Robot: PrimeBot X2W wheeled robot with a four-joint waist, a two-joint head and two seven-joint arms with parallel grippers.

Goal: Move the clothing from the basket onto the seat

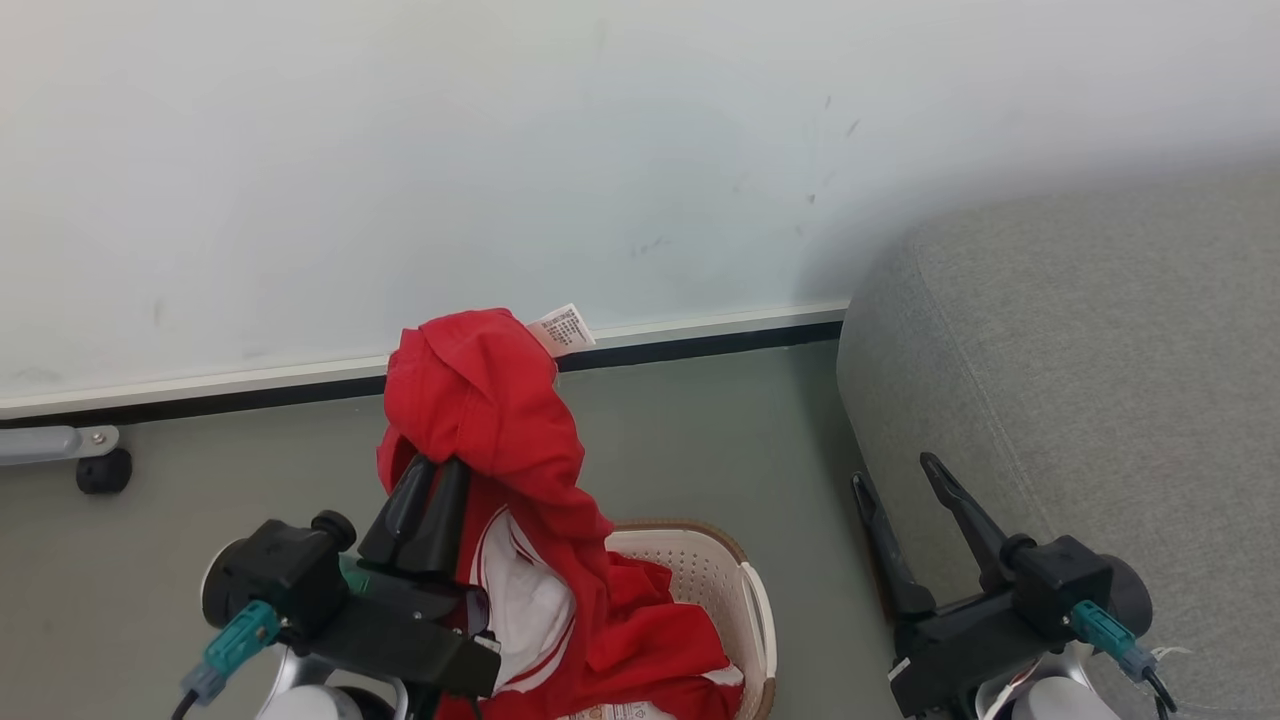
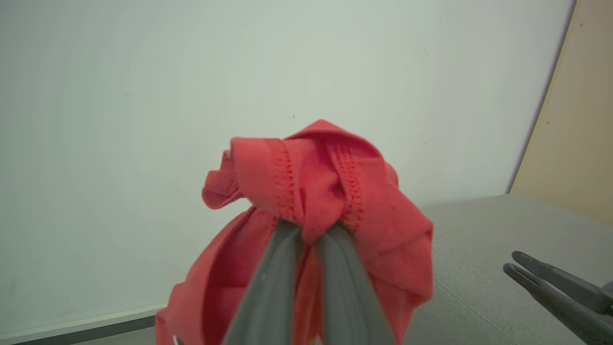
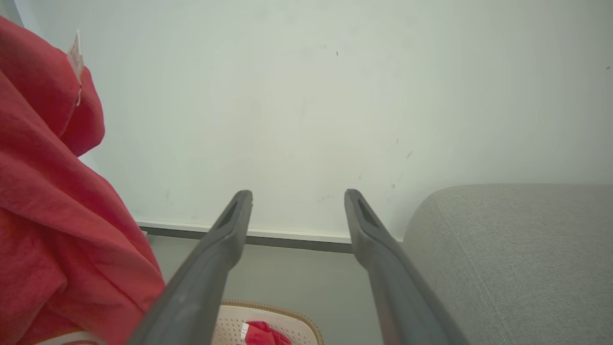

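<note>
Two long dark fingers of the left gripper (image 1: 442, 465) are pinched tight on a bunch of red sports clothing with white trim (image 1: 480, 400). The left wrist view shows it from close up: the fingers squeeze a stitched red hem, and the cloth puffs out over their tips. The red clothing is held up high above the cream plastic laundry basket with little holes and a brown rim (image 1: 690, 570). Its top is in the air in front of the pale wall (image 1: 500, 150). Its bottom part, with a white patch and red stripes, hangs down into the basket. A small white paper tag (image 1: 562, 328) sticks out at the very top of the bunch. In the right wrist view, a little bit of red cloth sits low inside the basket.

The right gripper (image 1: 891, 468) has its two fingers spread wide apart, and it holds nothing. It is up beside the rounded edge of the big grey cloth sofa seat (image 1: 1080, 350). The seat stands just to the right of the basket, on the grey-green floor (image 1: 250, 470). One small black wheel (image 1: 103, 470) sits by the wall on the far left.
</note>
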